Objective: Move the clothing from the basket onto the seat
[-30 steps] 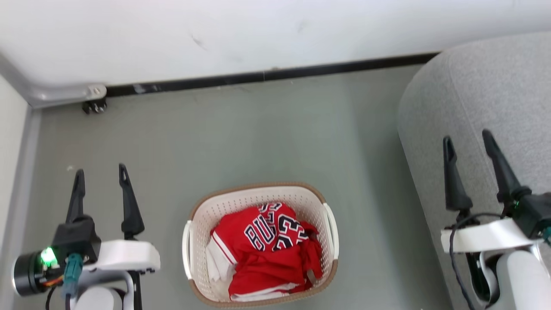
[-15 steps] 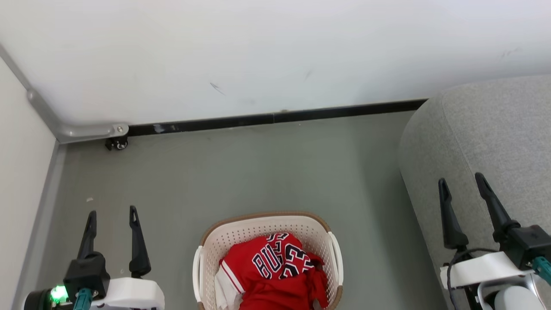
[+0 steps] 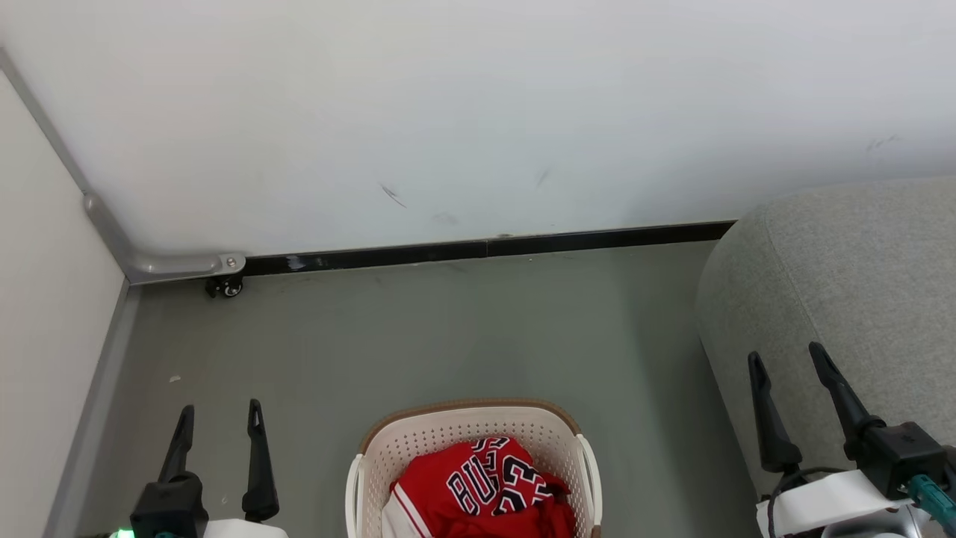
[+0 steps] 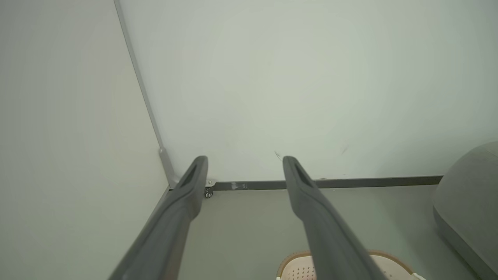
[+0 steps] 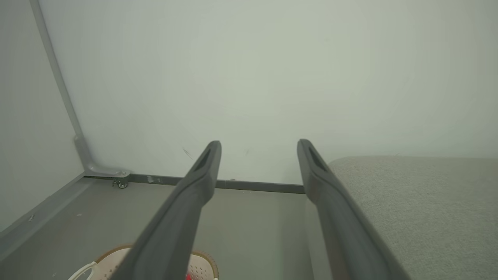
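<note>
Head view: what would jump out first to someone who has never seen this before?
The red number 23 jersey crumpled in the cream laundry basket at bottom centre. Then the big grey sofa seat at right, and the open left gripper and right gripper flanking the basket.

Bare floor [image 3: 448, 329] lies open between the basket [image 3: 463, 433] and the wall [image 3: 478, 112]. The sofa [image 3: 844, 284] blocks the right side, apart from the basket.

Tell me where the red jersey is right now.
The red jersey lies crumpled in the laundry basket at the head view's bottom centre, between the left hand and right hand, left of the sofa seat.
</note>
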